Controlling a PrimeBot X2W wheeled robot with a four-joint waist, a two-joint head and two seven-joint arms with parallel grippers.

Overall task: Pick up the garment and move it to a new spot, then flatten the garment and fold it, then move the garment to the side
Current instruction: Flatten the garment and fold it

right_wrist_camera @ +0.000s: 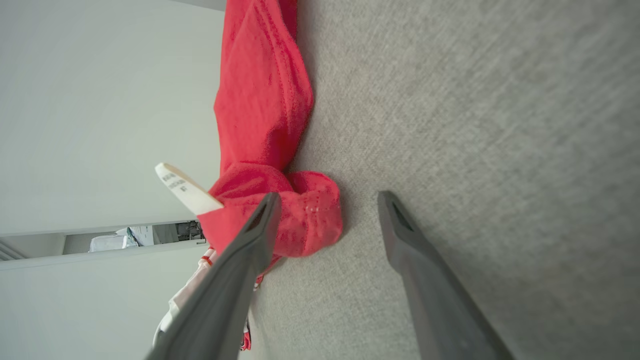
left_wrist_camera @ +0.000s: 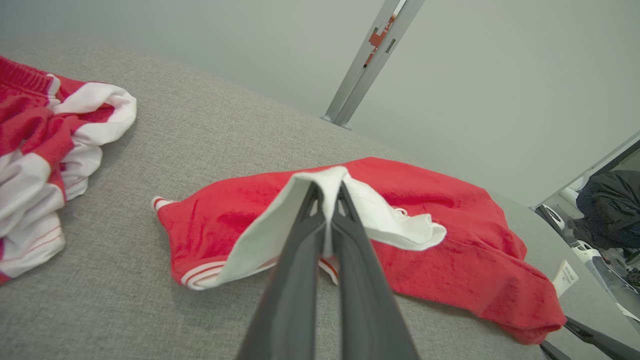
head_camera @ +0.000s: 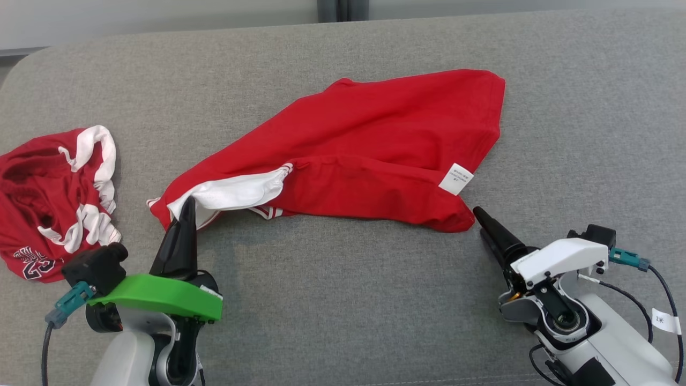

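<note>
I'm looking down on a wide grey cushion (head_camera: 343, 300) with a coarse woven cover and a rounded far edge, in front of a pale wall. A slim metal post (left_wrist_camera: 370, 55) stands behind it.

The red garment (head_camera: 375, 150) lies in the middle of the cushion. Its long axis runs on a slant, from a narrow end close to me on the left up to a broad end farther off on the right. It is soft knit cloth, creased and doubled over on itself, and roughly wedge-shaped. A white panel (head_camera: 236, 193) with striped trim is turned out at the narrow end. A small white label (head_camera: 456, 178) sticks out near the right-hand corner.

My left gripper (left_wrist_camera: 329, 190) is closed, pinching a fold of that white panel between its fingertips and lifting it into a small peak. My right gripper (right_wrist_camera: 328, 197) is spread wide and holds nothing. The bunched red corner sits against one finger and reaches partly into the gap. I can't tell whether the finger touches it.

A second garment (head_camera: 48, 198), red with white bands, is heaped at the cushion's left edge, well apart from the first.
</note>
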